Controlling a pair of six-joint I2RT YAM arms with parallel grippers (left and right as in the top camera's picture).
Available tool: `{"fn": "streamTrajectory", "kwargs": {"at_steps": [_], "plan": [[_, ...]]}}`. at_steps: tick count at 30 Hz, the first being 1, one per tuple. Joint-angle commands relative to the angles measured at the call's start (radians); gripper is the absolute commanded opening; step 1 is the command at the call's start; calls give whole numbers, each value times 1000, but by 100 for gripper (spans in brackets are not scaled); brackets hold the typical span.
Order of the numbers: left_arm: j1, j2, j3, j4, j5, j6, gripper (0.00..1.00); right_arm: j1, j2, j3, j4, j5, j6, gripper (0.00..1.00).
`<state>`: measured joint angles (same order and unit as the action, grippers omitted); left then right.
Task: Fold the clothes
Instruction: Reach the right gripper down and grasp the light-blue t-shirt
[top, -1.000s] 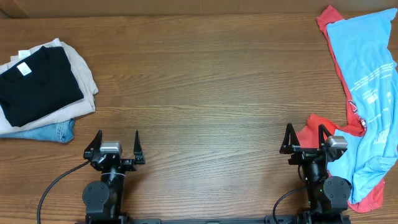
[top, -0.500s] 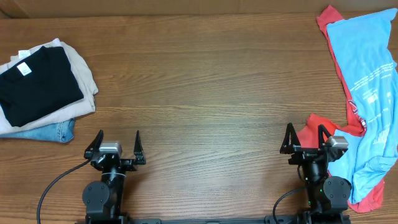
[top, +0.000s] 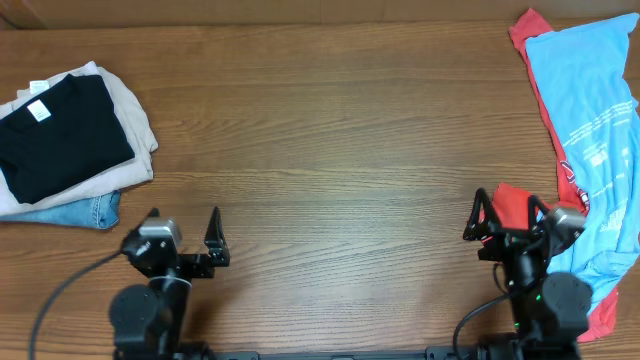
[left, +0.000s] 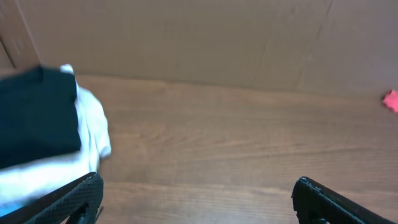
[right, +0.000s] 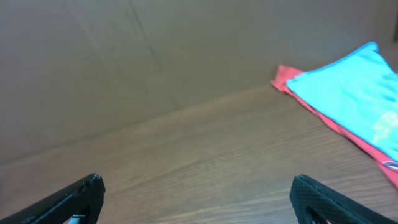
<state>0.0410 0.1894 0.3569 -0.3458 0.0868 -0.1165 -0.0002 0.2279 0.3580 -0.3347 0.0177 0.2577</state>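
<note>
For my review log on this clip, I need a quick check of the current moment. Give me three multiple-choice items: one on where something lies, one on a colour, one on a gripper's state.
1. Where does the light blue T-shirt lie in the overhead view?
A. centre
B. right edge
C. near left corner

2. What colour is the top garment of the folded stack at the left?
A. black
B. green
C. yellow

3. How is the right gripper?
A. shut on the light blue T-shirt
B. shut, empty
C. open, holding nothing

Answers:
1 B, it drapes down the right side of the overhead view.
2 A, a black piece with a small white tag lies on top.
3 C, the right wrist view shows its jaws wide apart with nothing between them.
</note>
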Motion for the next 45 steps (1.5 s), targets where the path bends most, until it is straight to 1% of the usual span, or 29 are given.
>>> {"fn": "streamTrajectory", "kwargs": {"at_steps": [1,4,7,12,16,19,21,25,29,32,35,38,43,45], "plan": [[4,117,133,-50,15,36,100,-6,126,142,-70,53,5,100],[4,253,260,-151,19,57,100,-9,276,278,-174,52,5,100],[4,391,399,-284,18,73,100,-11,438,408,-284,52,4,100],[4,586,607,-484,18,88,100,-37,693,590,-460,51,4,100],[4,676,706,-567,38,77,100,-56,848,682,-532,45,3,100],[4,697,727,-569,37,76,100,-95,914,694,-529,48,14,100],[5,699,727,-562,33,76,100,-159,944,694,-532,57,66,100],[4,699,727,-559,34,76,100,-343,986,694,-539,68,134,100],[4,699,727,-558,34,76,100,-548,1032,690,-546,67,167,100],[4,699,727,-550,34,76,100,-646,1082,690,-568,67,166,99],[4,699,727,-534,34,76,100,-681,1139,690,-607,66,166,99],[4,699,727,-512,34,76,100,-682,1200,690,-629,68,165,98],[4,699,727,-504,34,76,100,-682,1290,690,-552,106,162,95],[4,699,727,-510,34,76,100,-682,1316,690,-518,110,162,91]]}}
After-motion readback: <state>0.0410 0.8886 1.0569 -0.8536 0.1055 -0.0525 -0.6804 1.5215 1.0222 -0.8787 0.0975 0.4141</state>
